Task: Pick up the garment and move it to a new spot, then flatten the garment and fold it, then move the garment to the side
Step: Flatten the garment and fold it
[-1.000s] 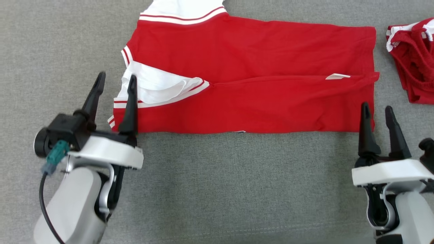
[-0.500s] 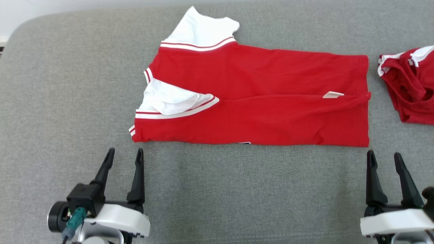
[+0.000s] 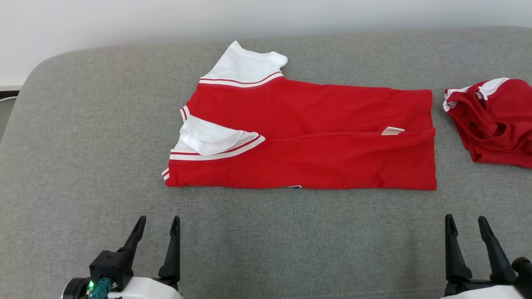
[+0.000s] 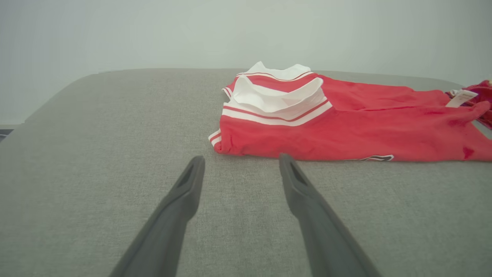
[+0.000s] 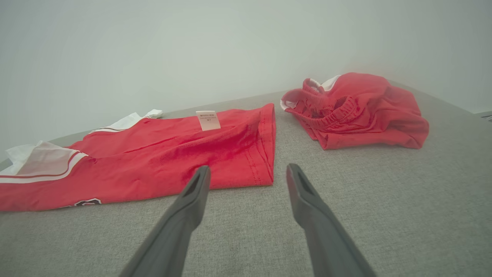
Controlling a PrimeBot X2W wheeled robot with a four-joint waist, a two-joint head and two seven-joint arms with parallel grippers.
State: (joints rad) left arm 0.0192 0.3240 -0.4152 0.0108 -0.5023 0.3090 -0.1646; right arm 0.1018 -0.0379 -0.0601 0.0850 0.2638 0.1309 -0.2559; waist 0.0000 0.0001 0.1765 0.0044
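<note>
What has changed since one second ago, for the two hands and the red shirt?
The left hand and right hand drew back from the near corners of the shirt toward the robot, both open and empty. The camera moved too. The folded shirt and the red shorts beside it stayed as they were.

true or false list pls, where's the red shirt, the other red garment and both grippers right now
1. The red shirt lies flat on the grey cushion, unheld. True.
2. The left gripper is shut on the shirt. False: it is open, short of the shirt.
3. A crumpled red garment lies to the shirt's right, apart from it. True.
4. The right gripper touches the shirt. False: it is open over bare cushion.
5. A white label shows on the shirt. True.
</note>
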